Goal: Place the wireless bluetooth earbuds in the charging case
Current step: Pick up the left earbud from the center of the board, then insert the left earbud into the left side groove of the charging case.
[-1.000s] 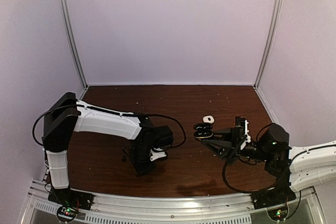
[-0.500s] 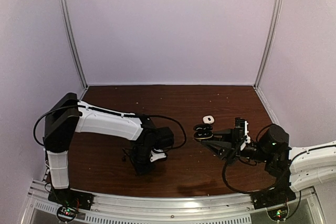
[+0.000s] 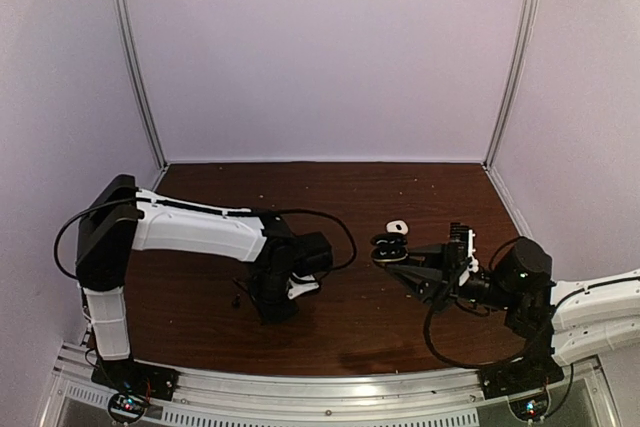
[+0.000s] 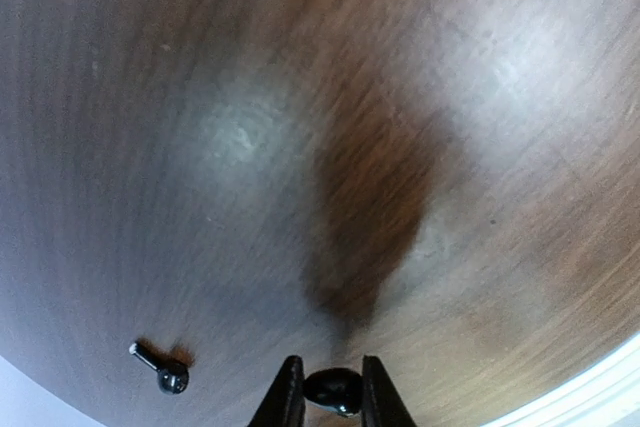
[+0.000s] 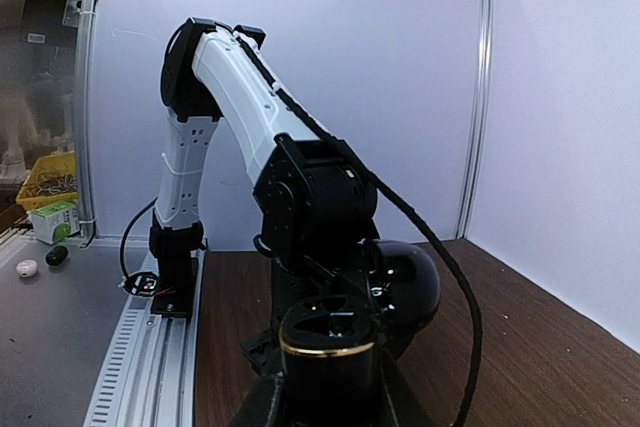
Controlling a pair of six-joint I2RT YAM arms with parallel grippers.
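In the left wrist view my left gripper [image 4: 331, 363] is shut on a small glossy black earbud [image 4: 334, 392], held just above the dark wooden table. From above, that gripper [image 3: 272, 309] points down at the table's left middle. My right gripper [image 5: 330, 399] is shut on the black charging case [image 5: 328, 345], which has a gold rim and its domed lid [image 5: 408, 285] open. In the top view the case [image 3: 385, 250] is held level at the right gripper's tip, well to the right of the left gripper. A white rounded object lies on the table just behind the case.
A second black earbud [image 4: 163, 371] lies on the wood left of the left fingers. The brown table [image 3: 200, 287] is enclosed by pale walls with metal corner posts [image 3: 135, 62]. An aluminium rail [image 3: 320, 387] runs along the near edge.
The left jaws have closed the last bit onto the black earbud, and the left arm has shifted slightly. The right arm and the case have stayed still.
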